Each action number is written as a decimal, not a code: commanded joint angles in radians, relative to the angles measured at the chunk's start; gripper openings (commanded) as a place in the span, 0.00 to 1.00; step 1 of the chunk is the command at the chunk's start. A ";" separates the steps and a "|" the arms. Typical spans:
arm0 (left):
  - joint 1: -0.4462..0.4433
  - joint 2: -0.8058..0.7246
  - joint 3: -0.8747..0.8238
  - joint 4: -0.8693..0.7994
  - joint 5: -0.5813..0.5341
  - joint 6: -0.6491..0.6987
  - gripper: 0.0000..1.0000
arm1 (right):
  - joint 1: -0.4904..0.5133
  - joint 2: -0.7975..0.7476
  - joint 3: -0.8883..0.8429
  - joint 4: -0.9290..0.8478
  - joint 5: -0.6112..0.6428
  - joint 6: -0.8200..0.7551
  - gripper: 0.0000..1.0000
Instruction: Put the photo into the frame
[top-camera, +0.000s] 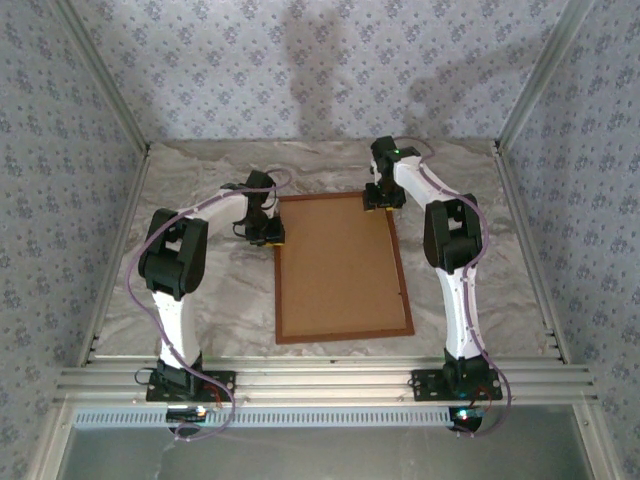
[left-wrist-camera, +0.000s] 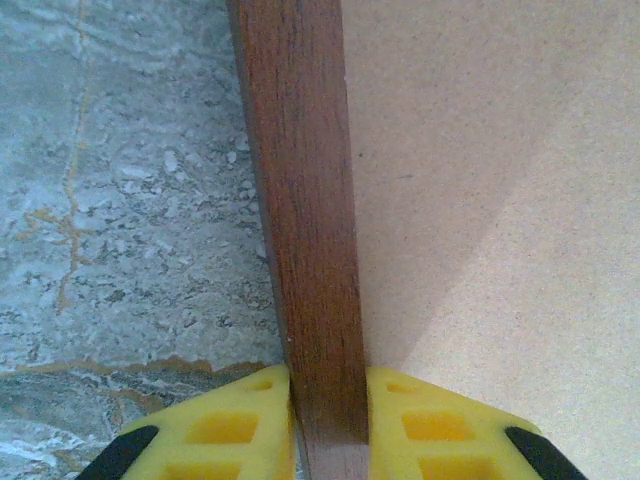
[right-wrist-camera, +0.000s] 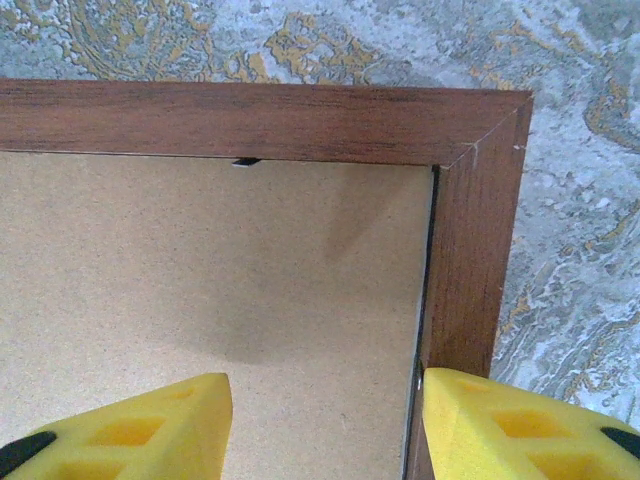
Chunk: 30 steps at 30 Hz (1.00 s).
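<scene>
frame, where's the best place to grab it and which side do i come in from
Grip a narrow side rail from straight above, one finger outside the rail and one inside. The frame lies flat on the table with the backing board filling its middle, so the thin moulding looks like the only edge to pinch. The left hand pinches the left rail this way.

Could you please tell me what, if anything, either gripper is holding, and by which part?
The left gripper pinches the frame by its left side rail, near the far corner. The right gripper is open, holding nothing.
</scene>
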<state>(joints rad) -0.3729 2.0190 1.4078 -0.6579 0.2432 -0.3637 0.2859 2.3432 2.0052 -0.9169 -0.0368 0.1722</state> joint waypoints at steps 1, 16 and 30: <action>-0.012 0.063 -0.047 0.034 -0.018 0.009 0.21 | 0.060 0.069 -0.038 0.003 -0.134 0.027 0.54; -0.012 0.061 -0.049 0.037 -0.016 0.011 0.21 | 0.095 0.122 0.036 -0.068 -0.131 0.020 0.54; 0.006 0.047 -0.064 0.034 -0.034 0.019 0.21 | -0.004 -0.100 0.043 -0.089 -0.063 -0.018 0.53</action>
<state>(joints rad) -0.3683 2.0102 1.3914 -0.6395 0.2474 -0.3637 0.3187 2.3344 2.0563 -0.9710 -0.0803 0.1711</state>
